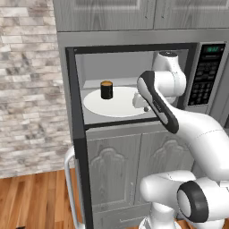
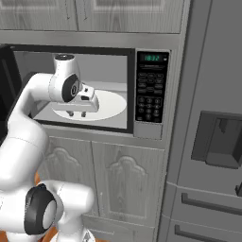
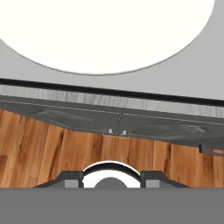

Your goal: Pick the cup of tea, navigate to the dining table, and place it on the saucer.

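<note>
I see the cup (image 1: 106, 90) upright on the microwave plate (image 1: 118, 107), handle hidden. My tool (image 2: 77, 113) hovers apart from it; I cannot tell its jaw state.

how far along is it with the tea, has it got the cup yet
Early. Done: the microwave door stands open and the arm has reached the opening. In hand: the hand hovers over the white turntable plate, right of the cup of tea, not touching it. Left: grasping the cup, driving to the dining table, setting it on the saucer.

The cup of tea (image 1: 106, 89) stands on the white turntable (image 1: 117, 103) inside the open microwave (image 1: 134, 80).
</note>
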Controlling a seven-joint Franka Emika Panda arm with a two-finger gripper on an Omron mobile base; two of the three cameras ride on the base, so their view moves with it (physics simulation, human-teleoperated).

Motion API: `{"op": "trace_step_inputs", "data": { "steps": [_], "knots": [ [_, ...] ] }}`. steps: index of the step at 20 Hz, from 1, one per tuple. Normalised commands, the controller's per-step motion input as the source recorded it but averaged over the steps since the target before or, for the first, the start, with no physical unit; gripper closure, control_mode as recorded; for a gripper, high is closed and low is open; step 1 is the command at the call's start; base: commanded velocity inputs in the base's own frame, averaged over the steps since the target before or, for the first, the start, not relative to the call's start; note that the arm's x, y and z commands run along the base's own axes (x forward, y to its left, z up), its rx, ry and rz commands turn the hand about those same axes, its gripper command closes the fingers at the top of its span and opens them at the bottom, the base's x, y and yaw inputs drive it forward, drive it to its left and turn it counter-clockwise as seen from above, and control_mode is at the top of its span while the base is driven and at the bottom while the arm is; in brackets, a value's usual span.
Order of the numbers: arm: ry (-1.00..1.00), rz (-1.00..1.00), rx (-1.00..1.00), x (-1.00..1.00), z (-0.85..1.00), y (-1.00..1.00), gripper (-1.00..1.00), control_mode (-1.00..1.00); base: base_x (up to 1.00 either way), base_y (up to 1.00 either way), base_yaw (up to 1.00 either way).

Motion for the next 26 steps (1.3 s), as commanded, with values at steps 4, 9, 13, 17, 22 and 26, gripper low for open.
{"op": "trace_step_inputs", "data": {
  "steps": [4,9,13,17,22,26],
  "knots": [
    [-0.08,0.0,0.0,0.01,0.01,0.19,-1.0,-1.0,0.0,0.0,0.0],
    [-0.31,0.11,0.0,0.09,0.34,0.44,-1.0,-1.0,0.0,0.0,0.0],
    [-0.36,0.16,0.0,0.17,0.4,0.4,-1.0,-1.0,0.0,0.0,0.0],
    [-0.29,0.1,0.0,0.11,0.13,0.15,-1.0,-1.0,0.0,0.0,0.0],
    [-0.02,0.01,-0.01,0.12,0.0,0.0,-1.0,-1.0,0.0,0.0,0.0],
    [0.0,0.0,0.0,0.38,0.0,0.0,-1.0,-1.0,0.0,0.0,0.0]
  ]
}}
